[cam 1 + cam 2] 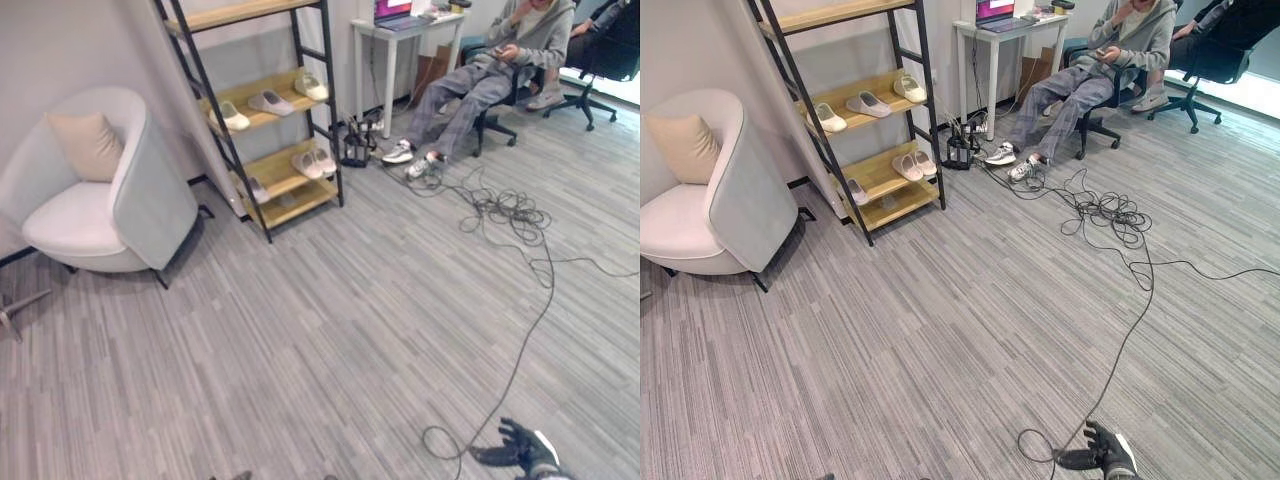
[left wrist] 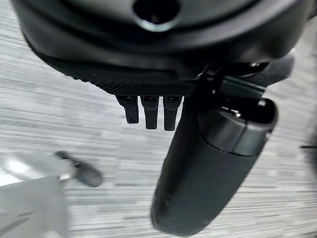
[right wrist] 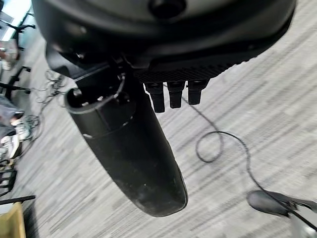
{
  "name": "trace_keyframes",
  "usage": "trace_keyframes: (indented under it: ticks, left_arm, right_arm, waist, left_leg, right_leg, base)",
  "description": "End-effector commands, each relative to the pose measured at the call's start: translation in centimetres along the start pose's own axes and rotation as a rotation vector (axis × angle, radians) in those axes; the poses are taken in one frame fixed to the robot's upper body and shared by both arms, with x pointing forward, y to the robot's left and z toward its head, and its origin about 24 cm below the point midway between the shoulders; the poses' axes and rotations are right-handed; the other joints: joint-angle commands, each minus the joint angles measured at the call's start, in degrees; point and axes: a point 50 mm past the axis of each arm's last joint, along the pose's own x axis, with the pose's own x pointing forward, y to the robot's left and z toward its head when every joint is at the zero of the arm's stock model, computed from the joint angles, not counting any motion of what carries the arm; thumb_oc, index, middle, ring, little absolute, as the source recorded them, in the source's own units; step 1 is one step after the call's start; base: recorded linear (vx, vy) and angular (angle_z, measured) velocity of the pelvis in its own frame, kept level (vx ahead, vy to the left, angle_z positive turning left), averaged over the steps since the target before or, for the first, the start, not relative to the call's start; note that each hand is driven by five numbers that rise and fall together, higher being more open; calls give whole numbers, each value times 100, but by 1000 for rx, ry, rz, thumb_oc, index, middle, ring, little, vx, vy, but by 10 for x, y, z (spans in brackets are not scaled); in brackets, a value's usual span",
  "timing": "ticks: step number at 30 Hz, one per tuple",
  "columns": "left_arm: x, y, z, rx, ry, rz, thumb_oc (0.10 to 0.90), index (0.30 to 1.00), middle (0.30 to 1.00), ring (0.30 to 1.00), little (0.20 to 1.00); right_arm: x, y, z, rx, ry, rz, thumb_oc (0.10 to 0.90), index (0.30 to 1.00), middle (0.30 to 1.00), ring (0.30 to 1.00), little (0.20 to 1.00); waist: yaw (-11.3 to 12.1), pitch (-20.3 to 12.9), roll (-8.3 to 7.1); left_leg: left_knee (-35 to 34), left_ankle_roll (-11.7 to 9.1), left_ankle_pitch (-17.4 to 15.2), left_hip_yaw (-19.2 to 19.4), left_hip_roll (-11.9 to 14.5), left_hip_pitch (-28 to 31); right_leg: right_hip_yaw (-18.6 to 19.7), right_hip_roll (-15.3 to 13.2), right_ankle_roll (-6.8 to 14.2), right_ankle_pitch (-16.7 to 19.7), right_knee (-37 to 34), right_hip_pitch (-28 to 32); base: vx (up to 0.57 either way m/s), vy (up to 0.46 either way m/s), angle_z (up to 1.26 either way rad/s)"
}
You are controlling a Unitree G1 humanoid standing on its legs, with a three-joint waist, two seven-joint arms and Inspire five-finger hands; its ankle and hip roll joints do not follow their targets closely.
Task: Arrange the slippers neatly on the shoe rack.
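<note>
The shoe rack point(image 1: 300, 60), a black frame with wooden shelves, stands against the far wall. On its middle shelf lie three pale slippers point(image 1: 270, 102), spaced apart. On the shelf below, a pair of slippers point(image 1: 313, 163) rests at the right end and a single slipper point(image 1: 255, 188) lies further left. My right hand point(image 1: 525, 450) hangs low above the carpet, far from the rack, open and holding nothing. My left hand point(image 2: 213, 163) is also open and empty, with carpet beyond its fingers point(image 2: 151, 111).
A pale armchair point(image 1: 110, 200) with a beige cushion stands left of the rack. Right of the rack is a white table point(image 1: 400, 30) with a laptop. A person point(image 1: 480, 75) sits in an office chair beside it. Grey carpet stretches from me to the rack.
</note>
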Motion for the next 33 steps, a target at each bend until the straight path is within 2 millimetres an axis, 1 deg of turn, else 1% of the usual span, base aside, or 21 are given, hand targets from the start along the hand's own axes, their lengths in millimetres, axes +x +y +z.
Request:
trace_keyframes:
  ticks: [1, 7, 8, 9, 10, 12, 15, 16, 18, 20, 21, 22, 23, 25, 26, 27, 28, 29, 30, 32, 33]
  left_arm:
    - [3, -3, 20, 53, -50, -6, 800, 900, 900, 900, 900]
    - [4, -18, 22, 64, -56, -41, 800, 900, 900, 900, 900]
    - [6, -36, 34, 90, -98, -95, 800, 900, 900, 900, 900]
    - [6, -36, 34, 90, -98, -95, 800, 900, 900, 900, 900]
    - [6, -42, 40, 99, -117, -114, 800, 900, 900, 900, 900]
    - [6, -48, 45, 129, -133, -129, 800, 900, 900, 900, 900]
    - [6, -42, 28, 146, -75, -121, 800, 900, 900, 900, 900]
    - [5, -35, 12, 172, -16, -103, 800, 900, 900, 900, 900]
    - [4, -29, 7, 175, 1, -81, 800, 900, 900, 900, 900]
    - [2, -11, -1, 140, 42, -26, 800, 900, 900, 900, 900]
    - [0, 0, -6, 165, 68, 10, 800, 900, 900, 900, 900]
    - [-1, 12, -1, 197, 67, 51, 800, 900, 900, 900, 900]
    - [-1, 12, -1, 197, 67, 51, 800, 900, 900, 900, 900]
    - [1, 8, 7, 197, 33, 38, 800, 900, 900, 900, 900]
    - [2, 2, 14, 200, 0, 21, 800, 900, 900, 900, 900]
    - [4, -10, 27, 203, -56, -14, 800, 900, 900, 900, 900]
    - [4, -11, 27, 203, -56, -14, 800, 900, 900, 900, 900]
    - [4, -42, 64, 91, -218, -94, 800, 900, 900, 900, 900]
    - [4, -42, 64, 91, -218, -94, 800, 900, 900, 900, 900]
    - [2, -65, 77, 65, -282, -159, 800, 900, 900, 900, 900]
    - [1, -74, 78, 83, -291, -189, 800, 900, 900, 900, 900]
  right_arm:
    - [5, -3, 25, -51, -99, 1, 800, 900, 900, 900, 900]
    - [8, 11, 26, -112, -86, 41, 800, 900, 900, 900, 900]
    - [7, 19, 32, -179, -115, 68, 800, 900, 900, 900, 900]
    - [7, 19, 32, -179, -115, 68, 800, 900, 900, 900, 900]
    - [6, 23, 32, -203, -120, 84, 800, 900, 900, 900, 900]
    - [8, 26, 30, -250, -95, 92, 800, 900, 900, 900, 900]
    - [10, 33, 39, -293, -113, 114, 800, 900, 900, 900, 900]
    - [11, 38, 41, -297, -120, 131, 800, 900, 900, 900, 900]
    - [11, 42, 41, -308, -121, 140, 800, 900, 900, 900, 900]
    - [13, 53, 42, -356, -115, 174, 800, 900, 900, 900, 900]
    - [11, 57, 36, -365, -101, 191, 800, 900, 900, 900, 900]
    - [8, 61, 22, -383, -57, 220, 800, 900, 900, 900, 900]
    - [8, 62, 22, -383, -57, 221, 800, 900, 900, 900, 900]
    - [6, 61, 14, -375, -25, 233, 800, 900, 900, 900, 900]
    - [6, 62, 14, -374, -24, 236, 800, 900, 900, 900, 900]
    - [6, 62, 17, -366, -36, 235, 800, 900, 900, 900, 900]
    - [6, 62, 17, -367, -36, 235, 800, 900, 900, 900, 900]
    - [5, 62, 18, -344, -53, 226, 800, 900, 900, 900, 900]
    - [5, 62, 18, -344, -53, 226, 800, 900, 900, 900, 900]
    - [4, 63, 14, -343, -45, 228, 800, 900, 900, 900, 900]
    - [4, 62, 13, -338, -40, 226, 800, 900, 900, 900, 900]
  waist:
    - [-17, -120, -161]
    - [-38, 71, -155]
    - [-69, 402, -277]
    - [-78, 392, -260]
    - [-137, 474, -336]
    - [-84, 627, -406]
    - [229, 659, -359]
    - [443, 612, -311]
    - [536, 610, -333]
    - [872, 482, -497]
    - [914, 414, -594]
    - [922, 292, -781]
    - [925, 286, -789]
    - [851, 250, -824]
    - [814, 250, -793]
    - [756, 288, -695]
    - [765, 278, -679]
    - [516, 485, -440]
    - [510, 483, -431]
    - [326, 589, -359]
    - [236, 636, -349]
  left_leg:
    - [572, -255, -596, -119, 325, 100]
    - [1120, -360, -558, -112, 372, -249]
    - [2731, -583, 72, 299, 709, -1074]
    - [2792, -591, 48, 276, 730, -1124]
    - [3251, -546, 247, 729, 1007, -1327]
    - [4014, -417, -95, 1277, 1261, -1799]
    - [3088, -166, -518, 1201, 504, -2495]
    - [1838, -201, -117, 1035, 377, -2626]
    - [1228, -226, 24, 1098, 320, -2713]
    - [791, -213, 249, 973, 356, -2886]
    - [994, -160, 505, 1011, 338, -2899]
    - [1305, 17, 463, 1108, 189, -2844]
    - [1310, 19, 458, 1114, 187, -2849]
    - [1346, 241, 171, 1063, -16, -2519]
    - [1359, 367, 18, 1019, -120, -2316]
    - [1354, 479, -117, 892, -155, -2092]
    - [1351, 476, -111, 894, -135, -2103]
    - [1201, 648, -513, 484, -259, -1239]
    - [1200, 645, -508, 475, -252, -1243]
    - [1211, 585, -716, 207, -291, -803]
    - [1230, 549, -794, 104, -310, -654]
  right_leg:
    - [6, -201, 272, -531, 789, -330]
    - [58, -149, 168, -667, 1086, -593]
    - [16, -168, -28, -777, 1238, -551]
    - [3, -148, -35, -780, 1247, -571]
    - [-65, -152, -116, -820, 1270, -508]
    - [-143, -136, -199, -1015, 1307, -347]
    - [-78, -129, -7, -1227, 1222, -78]
    - [-12, -48, 118, -1318, 1056, 272]
    - [-18, -46, 178, -1389, 977, 497]
    - [172, -86, 327, -1464, 1033, 827]
    - [243, -147, 414, -1250, 1180, 886]
    - [298, -343, 696, -621, 1880, 708]
    - [302, -350, 698, -626, 1885, 701]
    - [305, -614, 1014, 409, 2930, 329]
    - [262, -776, 1054, 1010, 3447, 178]
    - [245, -838, 952, 1223, 4041, -104]
    - [252, -820, 948, 1238, 4033, -119]
    - [-59, -972, 713, 778, 4710, -1074]
    - [-71, -965, 707, 785, 4701, -1071]
    - [-333, -936, 505, 82, 4135, -1528]
    - [-316, -872, 490, -50, 3824, -1664]
  base:
    - [35, -42, -1]
    - [13, -89, 0]
    - [19, -181, 8]
    - [84, -277, 15]
    - [189, -187, 39]
    - [206, -179, 71]
    - [394, 83, 9]
    - [514, 140, 0]
    - [490, 106, -24]
    - [871, 194, -83]
    - [1086, 290, -106]
    - [648, 185, -58]
    - [556, 218, -44]
    - [445, 253, 13]
    - [561, 323, 9]
    - [378, 221, 20]
    - [708, 331, 58]
    - [530, 230, 52]
    - [710, 254, 60]
    - [438, -1, 63]
    - [689, -137, 46]
